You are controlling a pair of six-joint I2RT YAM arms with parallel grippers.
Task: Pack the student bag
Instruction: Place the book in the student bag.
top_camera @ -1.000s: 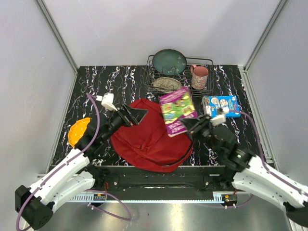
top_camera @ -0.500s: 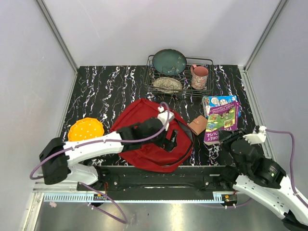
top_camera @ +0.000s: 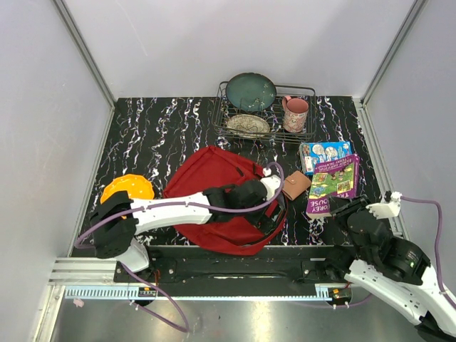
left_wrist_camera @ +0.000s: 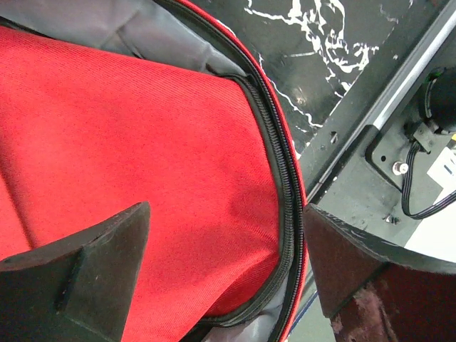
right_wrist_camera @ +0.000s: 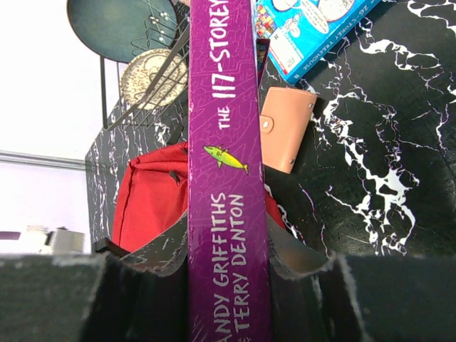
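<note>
The left tool (left_wrist_camera: 226, 214) stands wide, one finger on either side of a stretch of black zipper, close over red fabric and holding nothing (grey lining shows along the zipper, so the mouth looks at least partly undone here). Under it lies the student bag (top_camera: 206, 174), flat at the near edge of the table, a little left of the middle. The left arm reaches across it, which puts the tool over the bag's right near rim.

The right tool (top_camera: 345, 209) is clamped narrow on the near end of a purple book (top_camera: 333, 182), with the spine between its fingers. The book is by the table's right edge, its long axis running from near to far. Its far end overlaps a blue book (top_camera: 325, 153) in the overhead view; whether they touch I cannot tell. A tan card wallet (top_camera: 294, 185) lies between the purple book and the bag, just beside the bag's right side.

As I judge it, the next move turns on this: the bag lies to the left of the right tool, with the wallet in between, and the book's long axis runs roughly alongside the bag's right rim rather than pointing into it. The right arm is nearer the book and the left nearer the opening, so the left would likely pinch the zipper lip while the right carries the book over.
</note>
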